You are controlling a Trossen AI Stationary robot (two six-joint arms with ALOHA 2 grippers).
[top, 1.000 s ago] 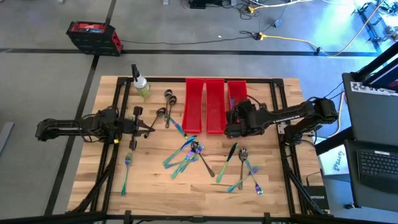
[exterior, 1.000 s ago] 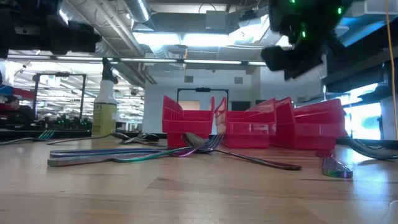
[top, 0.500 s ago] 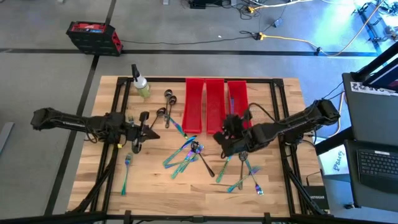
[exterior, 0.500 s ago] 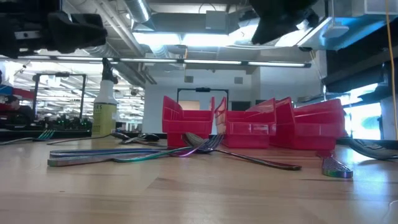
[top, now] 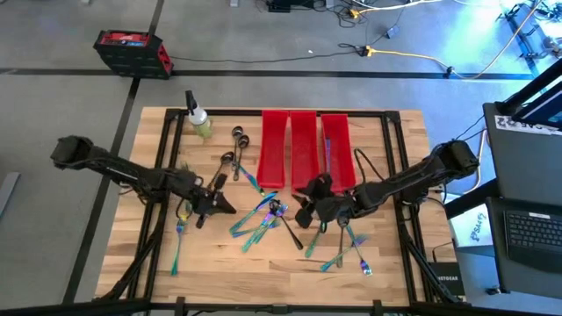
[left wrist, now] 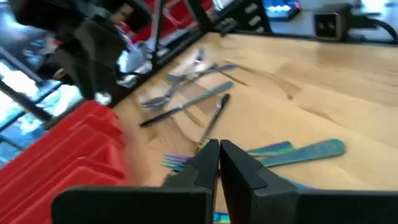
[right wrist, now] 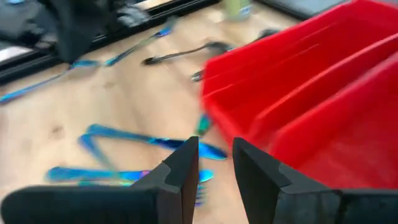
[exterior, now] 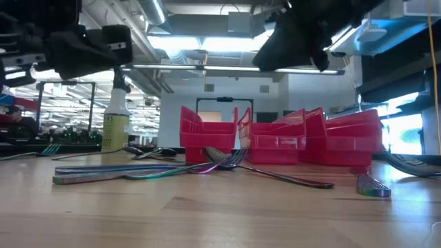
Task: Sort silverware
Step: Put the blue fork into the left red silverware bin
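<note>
Silverware (top: 263,219) lies scattered mid-bench. My right gripper (top: 303,213) hovers beside it, empty, fingers slightly apart; my left gripper (top: 225,209) hovers opposite, fingers pressed together.

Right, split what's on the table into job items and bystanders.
Job: silverware pile, dark spoons, fork, pieces below the right claw, red bins.
Bystanders: spray bottle.
</note>
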